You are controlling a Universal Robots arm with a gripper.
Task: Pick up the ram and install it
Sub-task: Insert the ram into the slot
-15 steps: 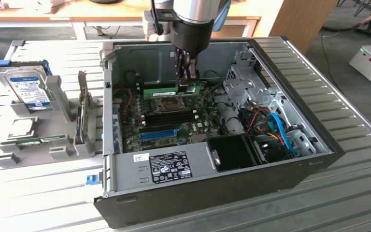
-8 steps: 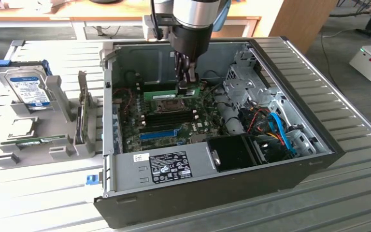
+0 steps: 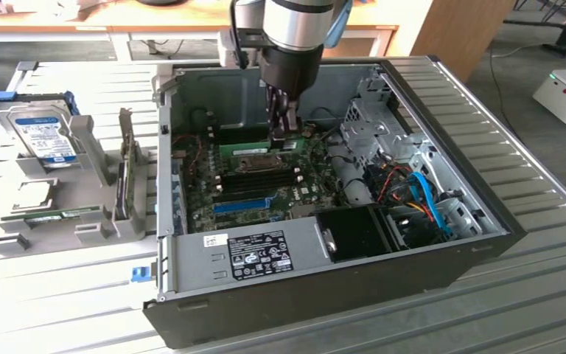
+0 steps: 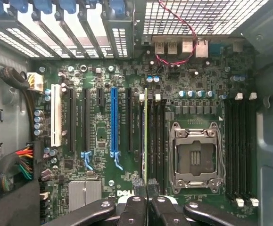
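Ext view: down inside open black-and-grey metal PC case [image 3: 293, 295], over green motherboard [image 3: 308, 193]. Black two-finger gripper [image 3: 281, 139] pressed nearly together, pinching long thin green circuit-board ram [image 3: 247, 146] by top edge, stick upright, just beside square silver CPU socket [image 3: 256, 157]. Silver hard drive w/ blue-white label [image 3: 45, 134] in grey rack [image 3: 96, 151] at ext view's left, well apart. Wrist view: gripper [image 4: 145, 184] clamped on ram [image 4: 146, 132], seen edge-on, standing among black memory slots [image 4: 158, 136] btw bright blue plastic slot strip [image 4: 114, 120] and CPU socket [image 4: 195, 157]. Can't tell if seated.

ram [image 4: 146, 136] end hidden behind claw [image 4: 145, 184]
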